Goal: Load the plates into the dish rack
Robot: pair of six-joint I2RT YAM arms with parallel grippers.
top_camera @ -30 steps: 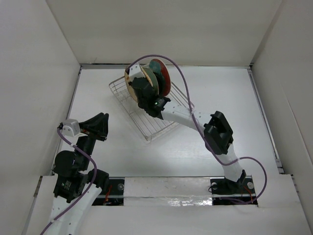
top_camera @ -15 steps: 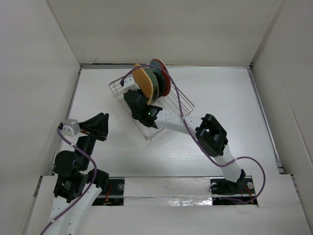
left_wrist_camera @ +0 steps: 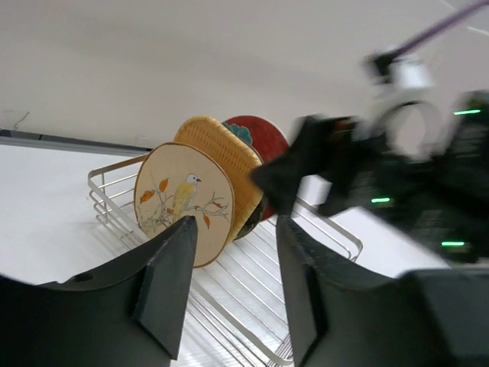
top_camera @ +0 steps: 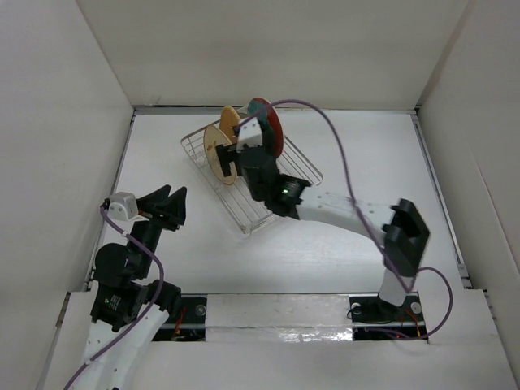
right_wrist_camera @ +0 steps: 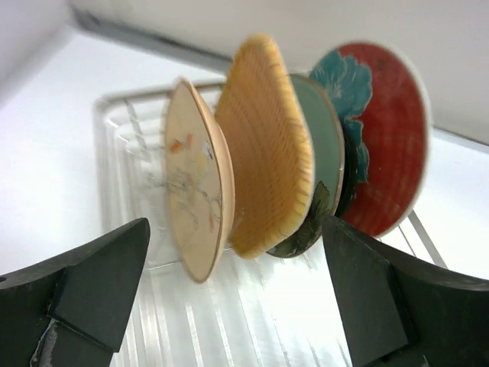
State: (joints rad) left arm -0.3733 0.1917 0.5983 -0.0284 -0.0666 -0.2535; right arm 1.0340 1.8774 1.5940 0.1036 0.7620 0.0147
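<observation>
Top external view: my right arm is still at the dish rack [top_camera: 268, 213], which sits at about 12 o'clock on the table, turned askew. A second ago that arm was pressed in against the standing plates. Now it is still right beside them, and one more plate stands on edge at the rack's 9 o'clock end.

That newcomer is the tan plate [right_wrist_camera: 195, 191] with a bird painted on it. Behind it stand the orange woven plate [right_wrist_camera: 267, 153], the pale green plate [right_wrist_camera: 325, 145], a dark plate [right_wrist_camera: 309, 222] mostly hidden, and the teal-and-red plate [right_wrist_camera: 382, 130]. All are upright and close together. I count five; I cannot find a sixth from here, so it may be hidden in the row.

My right gripper [top_camera: 237, 150] hovers just beside the row with its fingers [right_wrist_camera: 92, 290] spread wide and nothing between them. I judge the plate released and the loading at or near its end.

My left gripper [top_camera: 173, 195] waits at 8 o'clock, well apart from the rack, fingers [left_wrist_camera: 172, 275] also parted and empty, pointing toward the plates.

White walls [top_camera: 268, 49] close in at 9, 12 and 3 o'clock. The table [top_camera: 366, 146] is plain matte white, and I see no plate lying on it.
</observation>
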